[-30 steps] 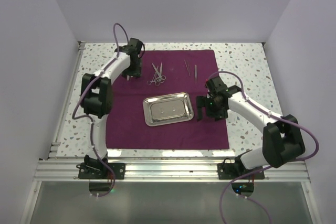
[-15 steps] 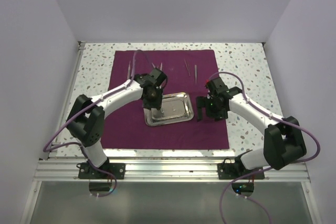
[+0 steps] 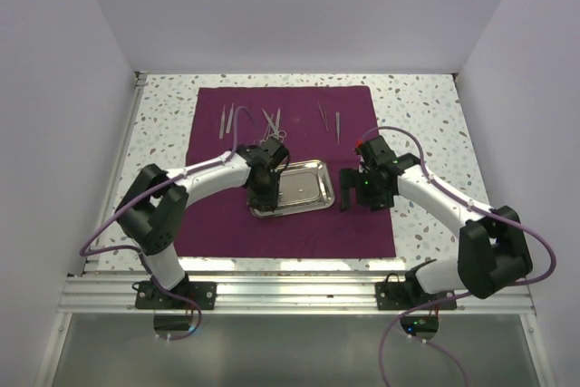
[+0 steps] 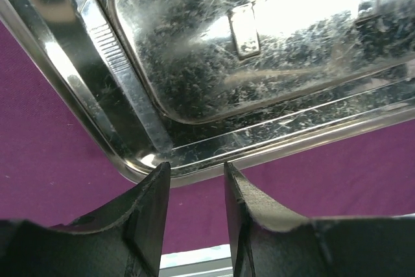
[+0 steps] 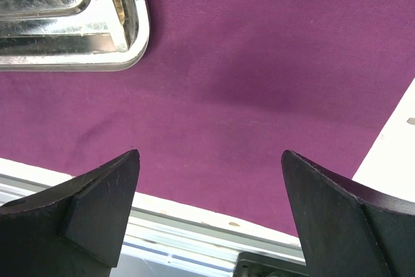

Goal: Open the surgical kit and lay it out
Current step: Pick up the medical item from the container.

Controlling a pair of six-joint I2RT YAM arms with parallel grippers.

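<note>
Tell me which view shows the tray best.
The top external view: the whole tray lies on the cloth, apart from its left edge under the left gripper. The left wrist view shows only a scratched corner up close; the right wrist view catches one corner at the frame edge.

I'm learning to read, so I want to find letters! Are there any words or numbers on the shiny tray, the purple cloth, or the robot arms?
No words or numbers can be read anywhere.
Steel tray: only scratches and reflections, no text.
Purple cloth: plain, no label.
Left gripper and right gripper: plain black fingers, no marks.
Instruments: too small to tell.
</note>
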